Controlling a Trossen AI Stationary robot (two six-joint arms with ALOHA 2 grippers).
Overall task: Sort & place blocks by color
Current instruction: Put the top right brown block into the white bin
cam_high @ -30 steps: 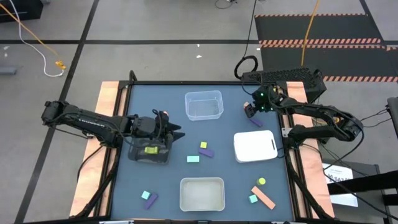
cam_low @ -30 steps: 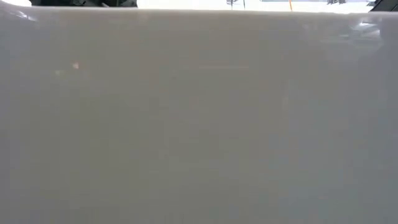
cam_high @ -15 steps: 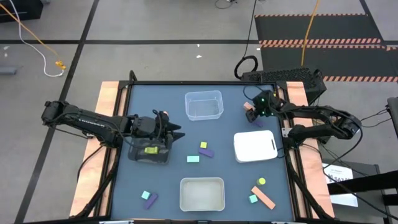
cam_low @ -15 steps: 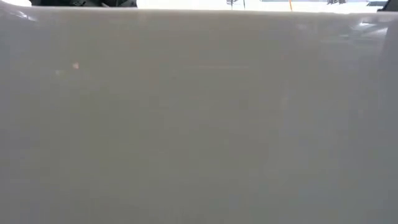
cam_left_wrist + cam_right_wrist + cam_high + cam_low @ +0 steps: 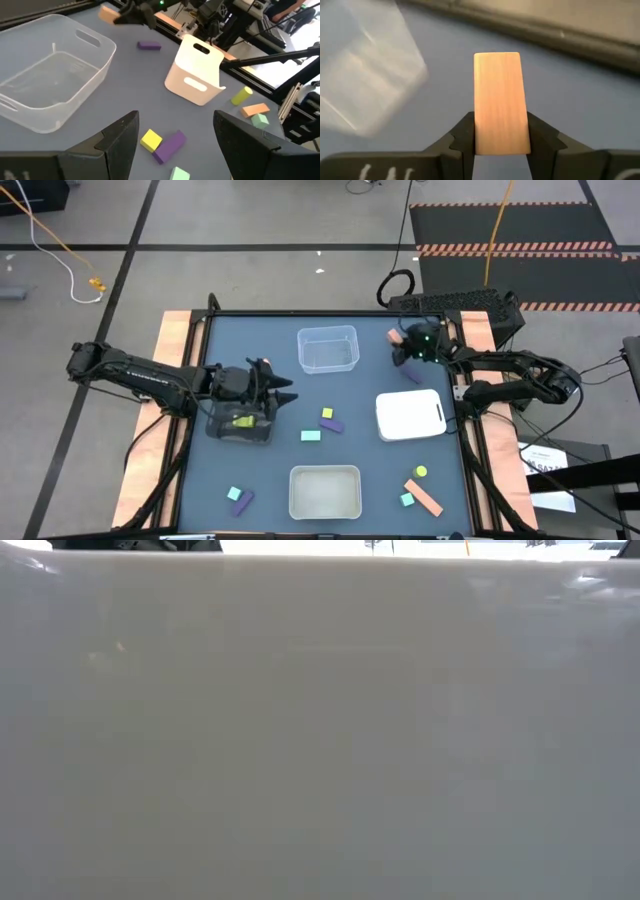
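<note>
The right gripper pinches an orange bar by its long flat sides, lifted near the table's far right corner beside the clear bin. The block looks rigid, light and smooth, best gripped mid-length. The left gripper, fingers spread, hovers over the black mesh tray near the left edge, a yellow-green block inside.

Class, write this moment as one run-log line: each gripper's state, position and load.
right gripper: shut on orange block, raised near clear bin | left gripper: open, over black mesh tray
</note>
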